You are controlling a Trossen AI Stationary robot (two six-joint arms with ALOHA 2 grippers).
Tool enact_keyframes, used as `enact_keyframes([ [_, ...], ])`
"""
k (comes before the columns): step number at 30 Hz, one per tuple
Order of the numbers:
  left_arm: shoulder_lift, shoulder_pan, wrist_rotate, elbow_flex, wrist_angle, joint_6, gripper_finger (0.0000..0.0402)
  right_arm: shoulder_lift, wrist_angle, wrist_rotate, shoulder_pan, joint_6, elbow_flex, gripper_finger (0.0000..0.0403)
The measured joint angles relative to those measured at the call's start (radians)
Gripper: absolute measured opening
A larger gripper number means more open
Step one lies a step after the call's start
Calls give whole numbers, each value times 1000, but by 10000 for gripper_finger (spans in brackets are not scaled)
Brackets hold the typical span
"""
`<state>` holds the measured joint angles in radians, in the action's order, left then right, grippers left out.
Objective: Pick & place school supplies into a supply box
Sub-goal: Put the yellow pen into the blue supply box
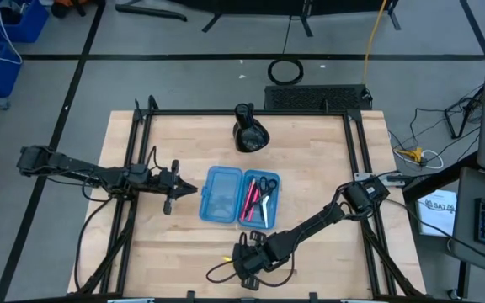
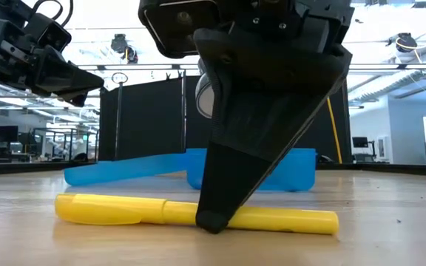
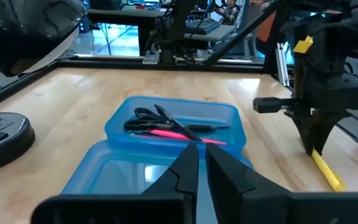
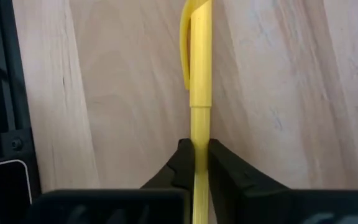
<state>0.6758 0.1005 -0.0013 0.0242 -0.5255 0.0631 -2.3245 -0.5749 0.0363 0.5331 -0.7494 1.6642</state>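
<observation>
A yellow pen [image 2: 124, 209] lies flat on the wooden table near its front edge, with my right gripper [image 4: 201, 155] shut on it. Behind it the blue supply box [image 1: 238, 195] lies open at mid-table. Its right half holds black-handled scissors [image 3: 151, 115], a pink-red pen [image 3: 173, 132] and a dark pen. My left gripper [image 3: 202, 155] hovers shut just left of the box, pointing at it, with nothing between its fingers. My right gripper pinches the yellow pen's barrel [image 4: 201, 134] between its two fingers, about midway along the pen, just beside the cap. The fingers [image 2: 220, 199] come steeply from above and lie across the pen. The pen lies level on the table.
A black rounded lump [image 1: 251, 135] stands at the far middle of the table. Dark frame rails [image 1: 133, 168] run along the table's left and right sides. The yellow pen and my right gripper are between the box and the front edge.
</observation>
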Motion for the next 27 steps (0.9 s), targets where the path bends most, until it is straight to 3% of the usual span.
enact_keyframes([
  [7,0,0,0,0,0,26,37,22,6,25,2,-16,-5,16],
  [15,0,0,0,0,2,29,37,144,-14,109,35,-30,-12,16],
  [24,0,0,0,0,1,25,37,347,-104,387,77,-88,-9,15],
  [27,0,0,0,0,1,30,37,412,-133,522,73,-148,-10,15],
])
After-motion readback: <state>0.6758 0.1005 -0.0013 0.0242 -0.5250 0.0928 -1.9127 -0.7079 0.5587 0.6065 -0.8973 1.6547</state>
